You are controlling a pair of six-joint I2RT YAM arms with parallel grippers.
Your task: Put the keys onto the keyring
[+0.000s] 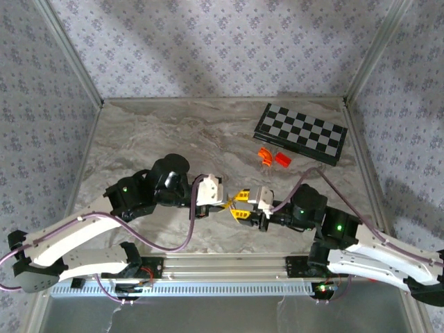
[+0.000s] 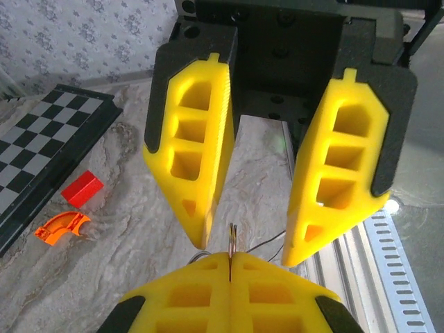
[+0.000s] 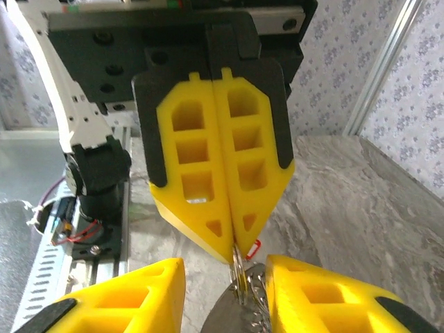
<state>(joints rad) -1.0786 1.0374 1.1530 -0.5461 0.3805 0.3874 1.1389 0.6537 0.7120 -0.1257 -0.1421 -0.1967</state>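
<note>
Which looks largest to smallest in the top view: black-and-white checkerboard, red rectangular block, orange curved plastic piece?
1. Black-and-white checkerboard.
2. Red rectangular block and orange curved plastic piece: about alike, too close to rank.

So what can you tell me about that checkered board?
The checkered board is a flat rectangle of dark and pale squares with a black rim. It lies flat, turned askew, at the far right of the marble-look table, by the corner. Nothing rests on it. Two small orange-red pieces lie beside its near edge.
</note>
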